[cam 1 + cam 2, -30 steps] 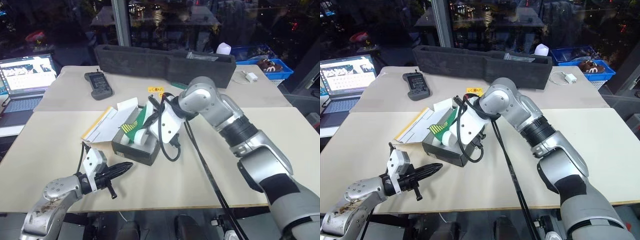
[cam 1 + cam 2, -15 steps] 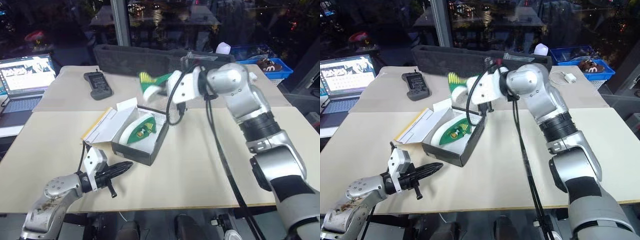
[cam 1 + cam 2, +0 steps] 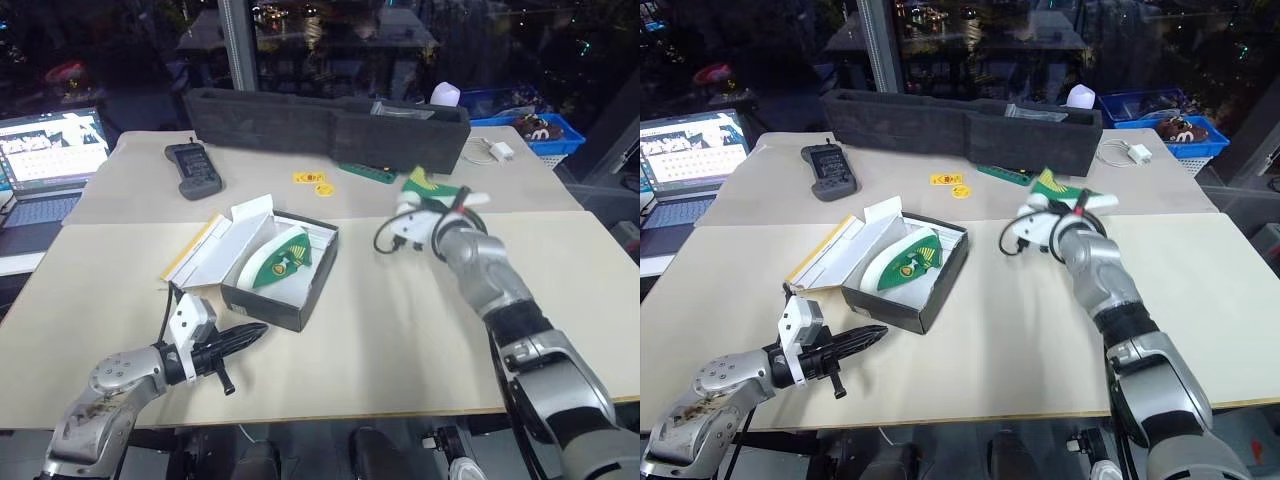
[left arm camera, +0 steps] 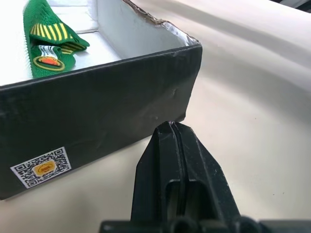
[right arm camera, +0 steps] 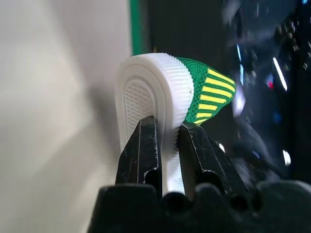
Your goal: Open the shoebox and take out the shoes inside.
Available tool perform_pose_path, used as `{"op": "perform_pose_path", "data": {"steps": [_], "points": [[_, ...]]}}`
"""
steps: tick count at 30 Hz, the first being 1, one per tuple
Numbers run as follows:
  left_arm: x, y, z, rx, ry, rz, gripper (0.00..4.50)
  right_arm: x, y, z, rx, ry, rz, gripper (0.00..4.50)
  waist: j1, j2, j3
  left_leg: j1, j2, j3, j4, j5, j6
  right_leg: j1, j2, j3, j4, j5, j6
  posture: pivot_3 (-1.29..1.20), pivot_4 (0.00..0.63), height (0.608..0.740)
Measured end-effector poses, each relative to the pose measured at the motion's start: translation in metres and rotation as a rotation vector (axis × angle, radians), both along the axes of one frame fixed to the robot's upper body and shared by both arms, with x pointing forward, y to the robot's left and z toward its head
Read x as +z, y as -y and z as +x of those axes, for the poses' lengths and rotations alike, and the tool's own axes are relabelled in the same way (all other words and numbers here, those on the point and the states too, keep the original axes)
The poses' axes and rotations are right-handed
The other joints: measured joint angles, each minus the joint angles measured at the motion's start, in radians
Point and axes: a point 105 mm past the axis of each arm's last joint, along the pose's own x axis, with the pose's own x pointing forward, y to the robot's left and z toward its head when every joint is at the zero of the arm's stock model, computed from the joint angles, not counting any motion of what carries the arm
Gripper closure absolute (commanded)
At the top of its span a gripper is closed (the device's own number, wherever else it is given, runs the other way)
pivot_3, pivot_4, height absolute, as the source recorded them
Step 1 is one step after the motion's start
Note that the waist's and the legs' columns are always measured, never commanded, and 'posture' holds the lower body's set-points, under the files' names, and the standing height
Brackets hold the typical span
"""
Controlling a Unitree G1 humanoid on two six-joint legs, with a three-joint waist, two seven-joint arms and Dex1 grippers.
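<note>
The shoebox (image 3: 268,304) stands open on the table, its yellow lid (image 3: 196,249) folded back to the left and its inside white. One green shoe (image 3: 279,260) with a pale sole lies in it. My right gripper (image 3: 424,205) is out to the right of the box, above the table, shut on the white sole of the other green shoe (image 5: 197,90), whose yellow stripes show. My left gripper (image 3: 252,332) is shut and holds nothing, its tip just short of the box's black near wall (image 4: 97,102).
A long dark grey foam case (image 3: 320,120) runs along the back of the table. A black handheld device (image 3: 195,168), yellow tags (image 3: 312,180) and a green strip (image 3: 368,172) lie behind the box. A laptop (image 3: 50,160) stands far left, a blue basket (image 3: 540,128) far right.
My right gripper lifted one shoe out of the box, swung it up and then right, and now holds it to the right of the box. The left arm stayed still.
</note>
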Motion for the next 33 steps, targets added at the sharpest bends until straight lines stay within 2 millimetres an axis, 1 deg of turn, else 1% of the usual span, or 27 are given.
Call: {"op": "perform_pose_path", "data": {"steps": [1, 3, 5, 6, 7, 8, 11, 13, 16, 18, 20, 22, 24, 25, 27, 28, 29, 30, 31, 32, 33], "points": [[0.0, 0.0, 0.0, 0.0, 0.0, 0.0, 4.5, -0.005, 0.007, 0.0, -0.025, 0.003, -0.019, 4.28, -0.003, 0.0, 0.0, 0.0, 0.0, 0.0, 0.0, 0.0, 0.0, 0.0, 0.0, 0.001, 0.0, 0.0, 0.001, 0.0, 0.15, 0.715], [0.0, 0.0, 0.0, 0.0, 0.0, 0.0, 4.5, -0.01, 0.014, 0.0, -0.051, 0.001, -0.035, 4.28, -0.006, 0.0, 0.0, 0.001, 0.0, 0.0, 0.0, 0.0, 0.0, 0.001, 0.0, 0.001, 0.0, 0.0, 0.002, 0.0, 0.15, 0.715], [0.0, 0.0, 0.0, 0.001, 0.0, -0.001, 4.5, -0.019, 0.017, -0.001, -0.062, -0.027, -0.045, 3.32, -0.008, 0.0, 0.0, 0.003, 0.0, 0.0, 0.0, 0.0, 0.0, 0.003, 0.001, 0.001, 0.0, -0.001, 0.002, 0.0, 0.15, 0.715], [0.0, 0.001, 0.0, 0.002, 0.0, -0.004, 4.5, -0.031, 0.016, -0.003, -0.053, -0.065, -0.048, 3.21, -0.006, 0.0, 0.0, 0.003, 0.0, 0.0, 0.0, 0.0, 0.0, 0.003, 0.001, 0.001, 0.0, -0.001, 0.002, 0.0, 0.15, 0.715], [0.0, 0.001, 0.0, 0.003, 0.0, -0.005, 4.5, -0.034, 0.014, -0.004, -0.047, -0.071, -0.046, 2.7, -0.006, 0.0, 0.0, 0.004, 0.0, 0.0, 0.0, 0.0, 0.0, 0.004, 0.001, 0.0, 0.0, -0.001, 0.002, 0.0, 0.15, 0.715], [0.0, 0.001, 0.0, 0.002, 0.001, -0.006, 4.5, -0.037, 0.012, -0.005, -0.038, -0.083, -0.035, 2.47, -0.009, -0.001, -0.001, 0.004, 0.0, 0.0, 0.0, 0.0, 0.0, 0.005, 0.0, 0.001, -0.001, 0.0, 0.003, 0.0, 0.15, 0.715], [0.0, 0.001, 0.0, 0.002, 0.001, -0.006, 4.5, -0.049, 0.008, -0.01, -0.008, -0.15, -0.004, 1.45, -0.014, -0.005, -0.003, 0.007, 0.0, 0.0, 0.001, 0.0, 0.0, 0.008, 0.0, 0.001, -0.001, 0.0, 0.003, 0.0, 0.15, 0.715], [0.0, 0.001, 0.0, 0.002, 0.001, -0.006, 4.5, -0.047, 0.005, -0.01, 0.004, -0.16, 0.011, 0.79, -0.018, -0.007, -0.004, 0.008, 0.0, 0.0, 0.002, 0.0, 0.0, 0.009, 0.001, 0.001, -0.001, 0.0, 0.003, 0.0, 0.15, 0.715], [-0.001, 0.001, 0.0, 0.002, 0.001, -0.007, 4.5, -0.045, -0.002, -0.015, 0.042, -0.232, 0.103, 0.79, -0.022, -0.011, -0.007, 0.008, 0.002, 0.0, 0.001, 0.0, 0.0, 0.009, 0.002, 0.0, -0.001, 0.0, 0.003, 0.0, 0.15, 0.715], [-0.001, 0.001, 0.0, 0.002, 0.001, -0.007, 4.5, -0.043, -0.006, -0.025, 0.076, -0.305, 0.153, 0.79, -0.023, -0.012, -0.007, 0.008, 0.002, 0.0, 0.001, 0.0, 0.001, 0.008, 0.002, 0.0, -0.001, -0.001, 0.003, 0.0, 0.15, 0.715], [-0.001, 0.001, 0.0, 0.003, 0.001, -0.007, 4.5, -0.039, -0.014, -0.034, 0.116, -0.389, 0.207, 0.79, -0.025, -0.012, -0.007, 0.007, 0.003, 0.0, 0.001, -0.001, 0.001, 0.008, 0.003, 0.0, 0.0, 0.0, 0.003, 0.0, 0.15, 0.715], [-0.001, 0.001, 0.0, 0.003, 0.001, -0.008, 4.5, -0.036, -0.026, -0.044, 0.174, -0.479, 0.236, 0.79, -0.025, -0.011, -0.007, 0.007, 0.003, 0.0, 0.001, -0.001, 0.001, 0.007, 0.003, 0.0, 0.0, 0.0, 0.003, 0.0, 0.15, 0.715], [-0.002, 0.001, -0.001, 0.004, -0.002, -0.008, 4.5, -0.03, -0.047, -0.057, 0.272, -0.577, 0.28, 0.79, -0.024, -0.009, -0.006, 0.007, 0.003, 0.0, 0.001, -0.001, 0.001, 0.006, 0.003, 0.0, 0.0, 0.0, 0.003, 0.0, 0.15, 0.715], [-0.002, 0.001, -0.001, 0.005, -0.002, -0.008, 4.5, -0.026, -0.052, -0.06, 0.301, -0.592, 0.29, 0.79, -0.024, -0.009, -0.005, 0.006, 0.002, 0.0, 0.001, 0.0, 0.001, 0.006, 0.002, 0.0, 0.0, 0.0, 0.003, 0.0, 0.15, 0.715], [-0.003, 0.001, -0.001, 0.008, -0.008, -0.007, 4.5, -0.006, -0.074, -0.062, 0.398, -0.604, 0.332, 0.79, -0.027, -0.005, -0.002, 0.004, 0.002, 0.001, 0.001, 0.0, 0.001, 0.004, 0.002, 0.001, 0.0, 0.0, 0.003, 0.0, 0.15, 0.715], [-0.003, 0.001, -0.002, 0.009, -0.007, -0.008, 4.5, 0.026, -0.098, -0.059, 0.502, -0.555, 0.368, 0.79, -0.031, -0.003, 0.0, 0.004, 0.002, 0.001, 0.001, 0.0, 0.001, 0.003, 0.002, 0.001, 0.0, 0.001, 0.003, 0.0, 0.15, 0.715], [-0.003, 0.001, -0.002, 0.008, -0.007, -0.008, 4.5, 0.044, -0.111, -0.06, 0.561, -0.52, 0.381, 0.79, -0.032, -0.001, 0.001, 0.004, 0.003, 0.001, 0.001, 0.0, 0.001, 0.002, 0.003, 0.001, 0.0, 0.001, 0.003, 0.0, 0.15, 0.715], [-0.003, 0.001, -0.002, 0.008, -0.005, -0.009, 4.5, 0.08, -0.139, -0.066, 0.695, -0.449, 0.381, 0.79, -0.031, 0.001, 0.003, 0.004, 0.003, 0.0, 0.001, 0.0, 0.001, 0.002, 0.004, 0.001, 0.001, 0.001, 0.002, 0.0, 0.15, 0.715], [-0.003, 0.001, -0.002, 0.008, -0.005, -0.008, 4.5, 0.104, -0.157, -0.073, 0.781, -0.395, 0.364, 0.79, -0.029, 0.001, 0.003, 0.004, 0.005, 0.0, -0.001, 0.0, 0.001, 0.002, 0.005, 0.0, 0.001, 0.0, 0.001, 0.0, 0.15, 0.715], [-0.003, 0.001, -0.002, 0.008, -0.004, -0.008, 4.5, 0.124, -0.179, -0.083, 0.884, -0.35, 0.351, 0.79, -0.027, 0.001, 0.002, 0.004, 0.007, -0.001, -0.001, -0.001, 0.001, 0.002, 0.007, -0.001, 0.0, 0.0, 0.0, 0.0, 0.15, 0.715], [-0.002, 0.001, -0.001, 0.007, -0.003, -0.009, 4.5, 0.134, -0.195, -0.092, 0.955, -0.324, 0.331, 0.79, -0.026, 0.0, 0.002, 0.004, 0.009, -0.001, -0.001, -0.001, 0.001, 0.002, 0.009, -0.001, 0.0, -0.001, 0.0, 0.0, 0.15, 0.715]]}}
